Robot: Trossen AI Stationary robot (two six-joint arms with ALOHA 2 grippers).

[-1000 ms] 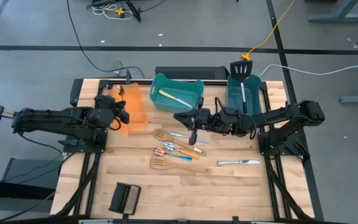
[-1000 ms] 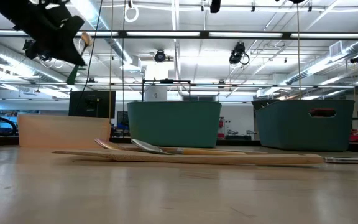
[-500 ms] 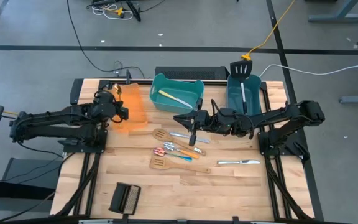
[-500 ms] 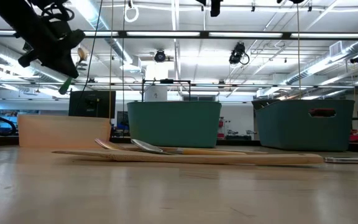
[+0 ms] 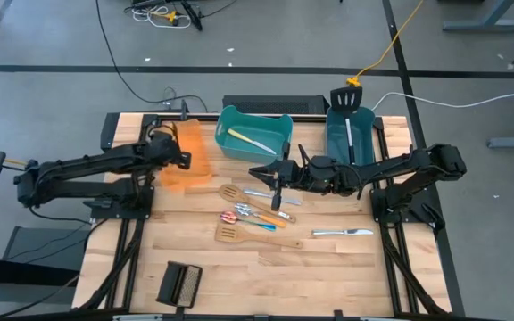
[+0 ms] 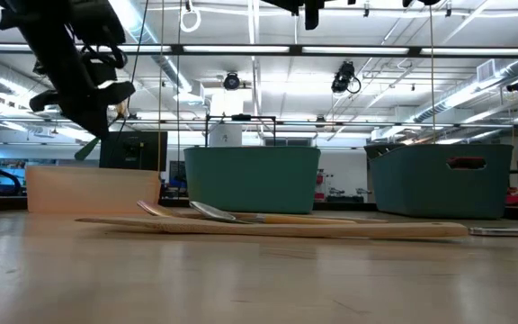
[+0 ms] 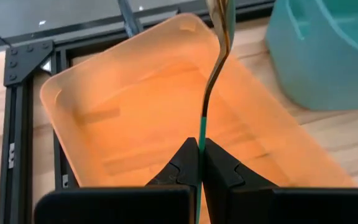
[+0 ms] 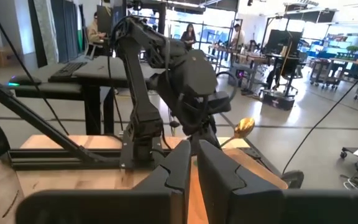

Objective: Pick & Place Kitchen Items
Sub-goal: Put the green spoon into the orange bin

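Observation:
My left gripper [image 7: 201,146] hangs over the orange bin [image 7: 135,124] at the table's far left, shut on a small spoon [image 7: 219,56] with a green handle and a gold bowl [image 8: 244,127]. My right gripper [image 5: 257,168] is level, high above the table's middle, and points toward the left arm. Its fingers [image 8: 219,168] stand almost together, with nothing visible between them. Two wooden spatulas [image 5: 232,192] [image 5: 239,234], small spoons [image 5: 244,214] and a silver knife [image 5: 342,233] lie flat on the table. My left gripper pinches the spoon's green handle [image 7: 201,134] between its two fingers, near the spoon's neck. The fingers slant down from the table's left and lie across the spoon. The spoon sticks out on both sides of the fingers, bowl end up, clear of the orange bin below.
Two teal bins [image 5: 255,134] [image 5: 351,134] stand at the far edge. The right one holds a black slotted spatula [image 5: 346,100], the middle one a pale utensil [image 5: 250,140]. A black ribbed block [image 5: 179,283] lies near the front left. Bare wood lies at the front right.
My left gripper has stayed over the orange bin. It has sunk and tipped further downward, and the spoon has come down with it. My right arm has stayed in place.

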